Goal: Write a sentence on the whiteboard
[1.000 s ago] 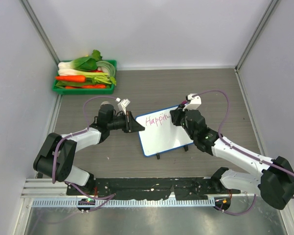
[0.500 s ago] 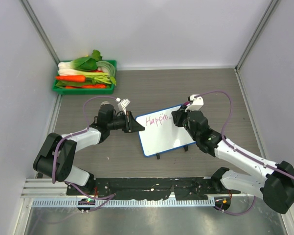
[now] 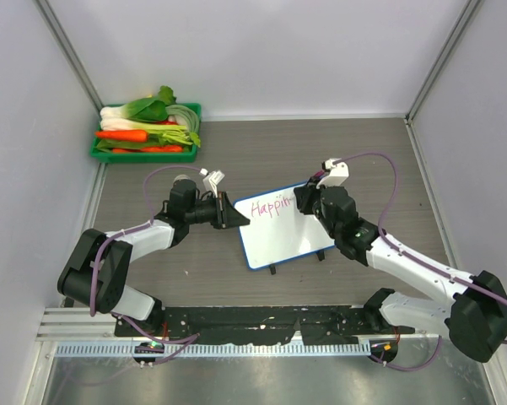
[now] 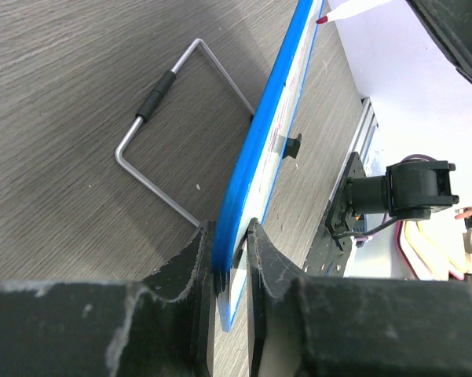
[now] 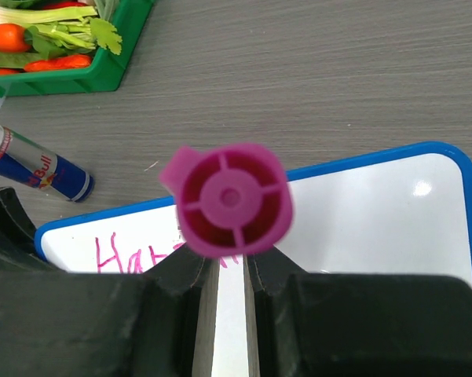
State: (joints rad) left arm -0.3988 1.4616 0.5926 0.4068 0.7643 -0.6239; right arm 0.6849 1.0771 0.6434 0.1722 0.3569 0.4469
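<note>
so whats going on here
The left gripper clamps the whiteboard by its blue edge. The right gripper holds a pink-ended marker with its tip at the board's face. The sentence reads only "Happin", so it is not yet finished.

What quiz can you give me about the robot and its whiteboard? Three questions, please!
1. True or false: the left gripper is pinching the edge of the whiteboard.
2. What colour is the writing on the board? A blue, B pink, C green.
3. Fill in the gap: the right gripper holds a ____.

Key: 1 true. 2 B. 3 marker.
</note>
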